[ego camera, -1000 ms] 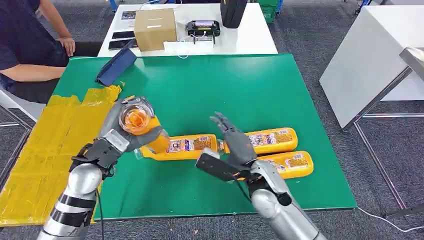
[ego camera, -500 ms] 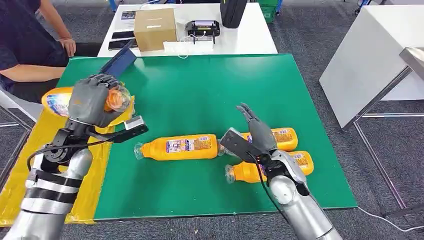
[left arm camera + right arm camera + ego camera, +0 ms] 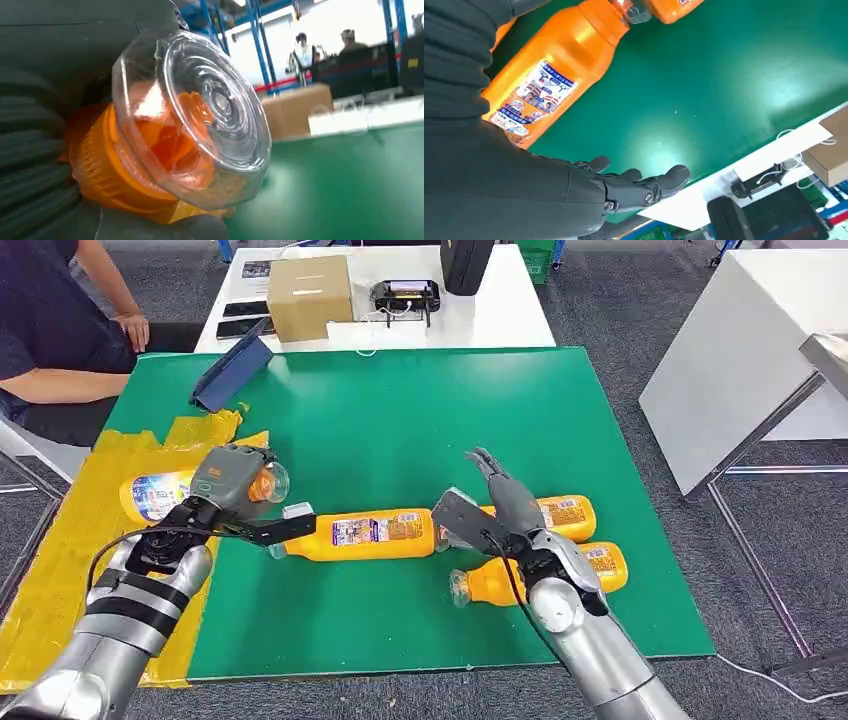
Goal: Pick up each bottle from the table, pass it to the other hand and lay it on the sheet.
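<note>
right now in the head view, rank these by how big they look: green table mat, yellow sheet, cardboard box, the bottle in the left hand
1. green table mat
2. yellow sheet
3. cardboard box and the bottle in the left hand: too close to rank, since the hand hides part of the bottle and the box sits farther away.

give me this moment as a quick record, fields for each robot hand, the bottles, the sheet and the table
left robot hand: grips an orange bottle near its clear cap, bottle held well above the sheet
right robot hand: open, fingers spread, above the bottles on the table
bottles on table: three, all lying down; the middle bottle, the far bottle, the near bottle
yellow sheet: wrinkled, along the table's left side
green table: a blue folder at its far left corner
person: seated beyond the sheet
</note>
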You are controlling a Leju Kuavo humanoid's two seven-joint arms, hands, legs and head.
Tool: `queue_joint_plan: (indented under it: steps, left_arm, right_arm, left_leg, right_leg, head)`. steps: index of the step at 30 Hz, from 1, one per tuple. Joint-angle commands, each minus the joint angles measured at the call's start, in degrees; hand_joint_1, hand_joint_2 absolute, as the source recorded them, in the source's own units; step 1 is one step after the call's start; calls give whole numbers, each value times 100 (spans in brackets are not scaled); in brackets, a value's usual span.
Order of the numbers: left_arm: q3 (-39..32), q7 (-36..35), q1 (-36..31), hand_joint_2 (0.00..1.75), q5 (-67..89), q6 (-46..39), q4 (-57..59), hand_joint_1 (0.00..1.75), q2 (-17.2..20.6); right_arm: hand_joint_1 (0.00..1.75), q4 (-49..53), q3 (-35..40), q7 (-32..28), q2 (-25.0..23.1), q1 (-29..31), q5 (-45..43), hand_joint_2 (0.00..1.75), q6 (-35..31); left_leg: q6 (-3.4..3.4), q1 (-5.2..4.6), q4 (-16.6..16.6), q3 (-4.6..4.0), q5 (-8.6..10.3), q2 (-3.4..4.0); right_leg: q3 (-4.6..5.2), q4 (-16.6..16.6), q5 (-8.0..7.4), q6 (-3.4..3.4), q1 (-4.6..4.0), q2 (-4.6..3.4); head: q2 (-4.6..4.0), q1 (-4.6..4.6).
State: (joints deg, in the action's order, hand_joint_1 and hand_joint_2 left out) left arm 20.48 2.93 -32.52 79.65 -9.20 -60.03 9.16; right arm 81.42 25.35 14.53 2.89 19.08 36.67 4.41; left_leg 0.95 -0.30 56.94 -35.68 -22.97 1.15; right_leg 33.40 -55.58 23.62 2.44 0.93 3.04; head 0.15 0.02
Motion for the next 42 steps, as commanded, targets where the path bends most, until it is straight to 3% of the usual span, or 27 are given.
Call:
queue_joint_plan:
  steps: [1, 9, 10, 11, 12, 18, 21, 22, 30, 42]
  left_arm:
    - [379, 295, -725, 175, -493, 313, 2255, 175, -73]
    - [371, 771, -841, 175, -968, 678, 2602, 175, -107]
    - [493, 817, -902, 0, -984, 801, 2741, 164, -80]
    - [523, 817, -936, 0, -992, 833, 2813, 31, -78]
    - [547, 774, -968, 0, -1030, 770, 2903, 0, -96]
    - [639, 720, -1023, 0, -1090, 691, 3021, 0, -189]
    - [657, 911, -1115, 0, -1270, 754, 2964, 0, -325]
    - [379, 1059, -1148, 0, -1751, 1084, 2991, 0, -471]
    - [139, 1216, -1161, 0, -2403, 1359, 2858, 0, -615]
    - [-176, 1228, -847, 0, -4015, 1583, 1462, 0, -827]
  right_arm:
    - [0, -1108, 518, 53, -194, 596, -93, 175, 236]
    - [0, -1681, 741, 32, -369, 954, -101, 175, 248]
    - [0, -1892, 822, 19, -445, 1094, -106, 175, 292]
    - [0, -1993, 842, 5, -504, 1156, -110, 175, 271]
    - [0, -2173, 981, -16, -541, 1287, -21, 175, 275]
    - [0, -2443, 1392, -146, -608, 1535, 455, 175, 202]
    - [0, -2814, 1810, -544, -597, 1792, 1011, 175, 188]
    - [0, -3034, 1893, -644, -628, 1884, 1195, 175, 168]
    - [0, -3508, 1940, -850, -788, 1997, 1377, 175, 132]
    - [0, -4832, 2531, -1549, -1142, 2182, 1488, 175, 417]
  left_leg:
    - [-12, 12, 1, 31, -8, -2]
    - [-10, 10, -2, 35, -9, 6]
    - [-9, 9, -1, 31, -8, 10]
    - [-6, 3, -4, 23, -3, 11]
    - [-10, 8, 1, 31, -8, 15]
    - [-10, 12, 5, 17, -2, 0]
    - [-9, 11, 6, 18, -5, 4]
    - [-8, 10, 5, 12, -1, 4]
    - [-10, 10, 9, 13, -3, -7]
    - [-9, 11, 9, 14, -4, -7]
  right_leg:
    - [-31, 2, 5, -14, -7, -31]
    - [-35, 4, 5, -12, -7, -37]
    - [-29, 2, 3, -10, -6, -37]
    - [-20, 1, 0, -7, -2, -29]
    - [-27, -2, 2, -12, -5, -45]
    - [-18, -4, 5, -9, -9, -22]
    - [-19, -6, 6, -8, -8, -25]
    - [-12, -5, 3, -7, -8, -22]
    - [-18, -7, 5, -9, -6, -15]
    - [-20, -6, 6, -7, -9, -17]
  head:
    - [0, 0]
    - [0, 0]
    - [0, 0]
    - [0, 0]
    - [0, 0]
    - [0, 2]
    - [0, 0]
    - [0, 0]
    - [0, 2]
    - [0, 0]
